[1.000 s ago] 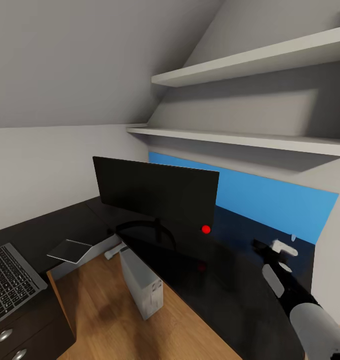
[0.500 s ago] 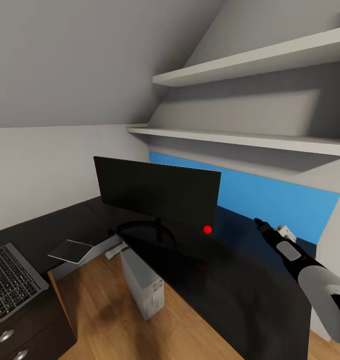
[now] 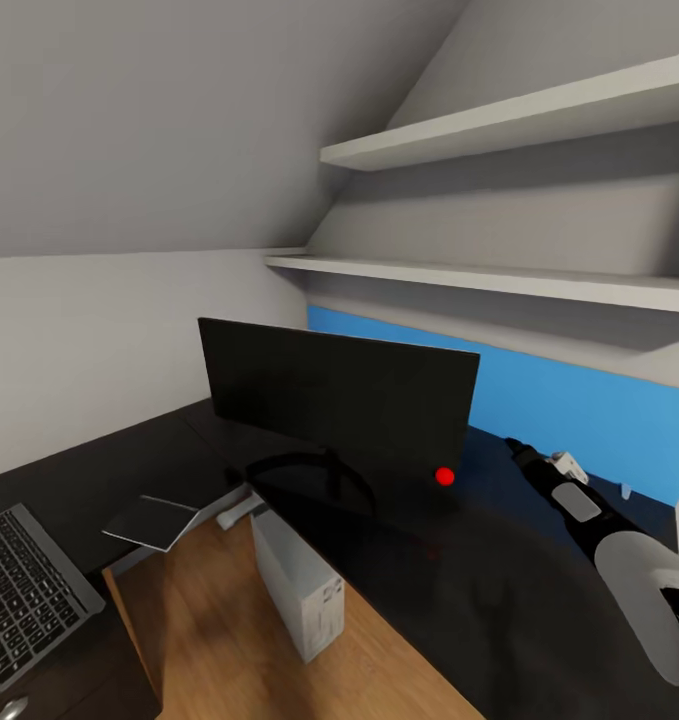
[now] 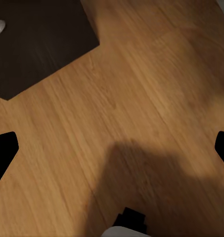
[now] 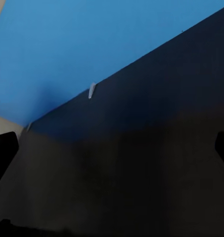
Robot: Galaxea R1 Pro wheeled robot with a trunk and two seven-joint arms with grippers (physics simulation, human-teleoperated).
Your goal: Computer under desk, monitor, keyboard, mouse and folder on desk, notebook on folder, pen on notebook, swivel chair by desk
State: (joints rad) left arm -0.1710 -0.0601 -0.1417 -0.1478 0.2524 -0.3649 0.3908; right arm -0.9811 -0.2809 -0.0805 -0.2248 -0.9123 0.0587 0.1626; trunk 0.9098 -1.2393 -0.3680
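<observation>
Head view: high, facing forward-down over desk. Left wrist view: close, aimed at wooden floor. Right wrist view: close above desk's far right, facing blue back panel, shared with head view.

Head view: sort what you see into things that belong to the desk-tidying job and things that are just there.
Job:
monitor
keyboard
notebook
computer
desk
pen

Just there:
wall shelves
wooden floor
</observation>
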